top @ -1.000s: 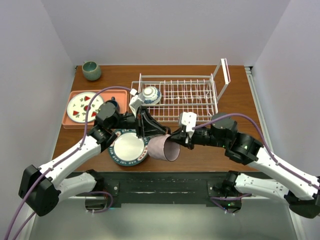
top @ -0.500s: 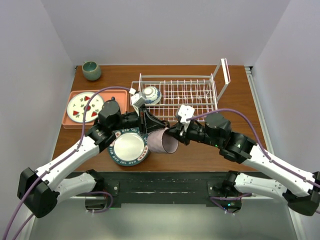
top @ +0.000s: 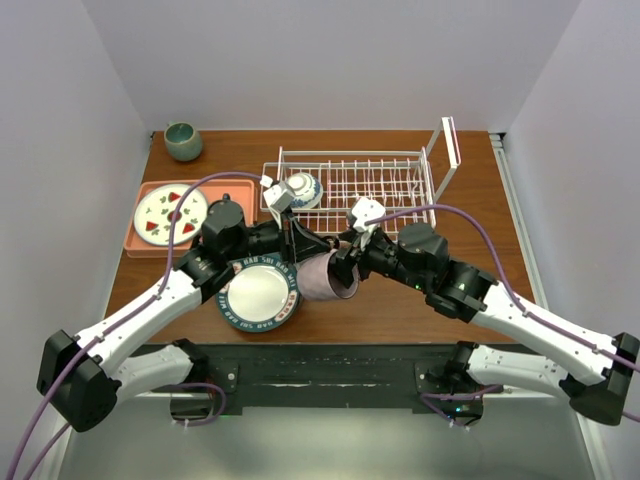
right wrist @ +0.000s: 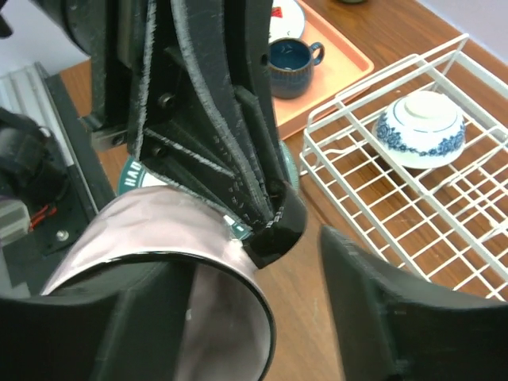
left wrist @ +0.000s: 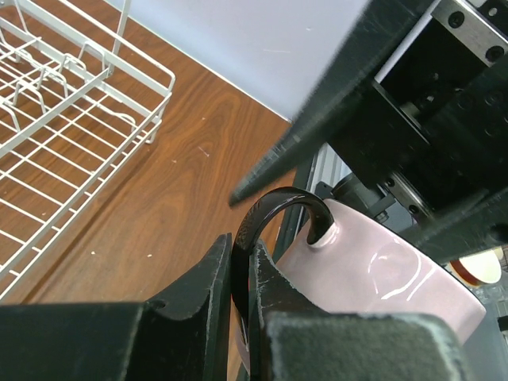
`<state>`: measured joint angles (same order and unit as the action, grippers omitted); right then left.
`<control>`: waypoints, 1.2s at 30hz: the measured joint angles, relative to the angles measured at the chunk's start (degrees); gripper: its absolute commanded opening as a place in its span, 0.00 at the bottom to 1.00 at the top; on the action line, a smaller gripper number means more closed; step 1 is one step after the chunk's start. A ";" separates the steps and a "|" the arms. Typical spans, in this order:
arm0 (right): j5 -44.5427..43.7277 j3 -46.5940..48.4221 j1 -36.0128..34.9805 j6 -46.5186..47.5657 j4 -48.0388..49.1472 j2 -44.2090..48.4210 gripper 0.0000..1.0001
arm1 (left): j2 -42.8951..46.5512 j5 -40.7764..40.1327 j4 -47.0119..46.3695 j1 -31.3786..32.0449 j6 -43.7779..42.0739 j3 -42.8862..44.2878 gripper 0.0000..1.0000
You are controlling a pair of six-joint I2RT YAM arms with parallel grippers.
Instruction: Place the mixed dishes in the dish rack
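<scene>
Mug-to-tool relation: the pinkish glass mug (top: 322, 277) is held up on its side between the two arms, just in front of the dish rack (top: 350, 185) and beside the large white plate with the lettered teal rim (top: 260, 293).

The left tool (top: 303, 247) is clenched on the mug's dark handle (left wrist: 274, 202). In the left wrist view you see both fingers (left wrist: 213, 274) pressed against the handle loop, the pink body (left wrist: 373, 270) hanging to their right.

The right tool (top: 345, 262) is released. In the right wrist view its jaws stand well apart, with the mug's rim (right wrist: 238, 270) between them. Whether either finger touches the glass, you cannot tell.

Only the right wrist view shows a dark blue cup (right wrist: 290, 63) on the salmon-pink tray (right wrist: 349, 59). It also gives the small blue-and-white patterned bowl (right wrist: 419, 127) plainly, upside down inside the rack. The overhead view alone shows in full the white plate with red fruit marks (top: 168, 213) and the grey-green cup (top: 183, 140) at the far left corner of the bench (top: 400, 300).

From above, both tools overlap the mug, so the grip itself is hidden there. The mug is clear of the bench.
</scene>
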<state>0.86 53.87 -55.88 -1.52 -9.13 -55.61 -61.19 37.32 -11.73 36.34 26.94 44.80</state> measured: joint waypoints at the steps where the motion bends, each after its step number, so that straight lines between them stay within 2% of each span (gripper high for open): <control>1: -0.37 0.00 0.00 -0.04 0.02 0.02 0.80 | 0.00 0.17 -0.02 0.00 0.02 0.00 0.00; 12: -11.39 -3.39 -0.09 -2.80 0.11 2.86 0.88 | 0.02 -3.78 2.95 0.13 -2.23 0.17 0.00; 21: -19.52 -8.79 0.00 -8.00 -0.81 8.55 0.88 | -0.31 -8.07 6.27 0.22 -4.24 0.42 0.00; 29: -22.77 -9.09 0.02 -12.57 -4.37 14.16 0.88 | -1.51 -11.63 7.26 0.46 -7.63 0.42 0.00; 33: -22.84 -5.86 0.02 -13.27 -7.02 13.42 0.86 | -1.81 -15.85 8.55 1.81 -11.78 0.46 0.00; 36: -22.86 2.40 0.02 -13.27 -9.86 6.86 0.81 | -3.30 -22.08 12.63 5.33 -15.76 1.99 0.00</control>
<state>-22.00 56.27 -55.86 -14.79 -18.98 -48.75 -64.49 15.25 0.91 41.67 11.18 46.78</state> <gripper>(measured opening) 0.854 0.135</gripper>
